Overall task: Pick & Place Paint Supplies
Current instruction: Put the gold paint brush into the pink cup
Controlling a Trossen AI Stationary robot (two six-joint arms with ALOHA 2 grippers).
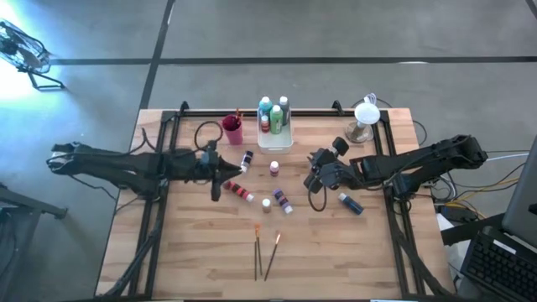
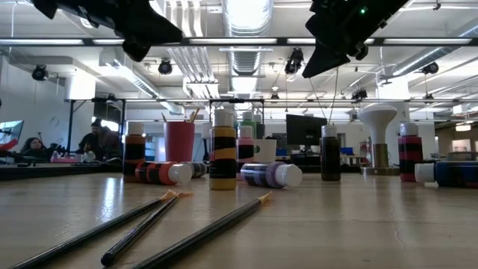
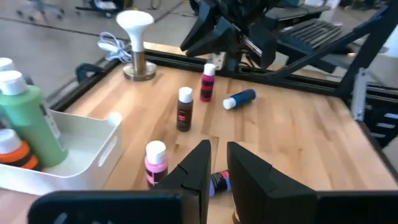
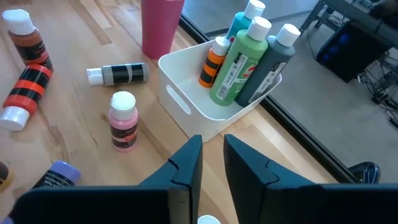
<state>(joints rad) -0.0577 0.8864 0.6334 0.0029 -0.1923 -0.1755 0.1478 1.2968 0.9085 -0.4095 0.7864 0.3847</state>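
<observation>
Fingers of the right arm stand slightly apart, empty, near the tray; overhead hides this.

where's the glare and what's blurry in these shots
High view: a blown-out blue-white patch at the top-left floor corner; the wooden table is evenly lit. Low view: bright ceiling strip lights reflect as sheen on the tabletop, and the near ends of the dark long-handled paintbrushes are soft. Left wrist view: the green paint bottle at the edge looks smeared.
</observation>
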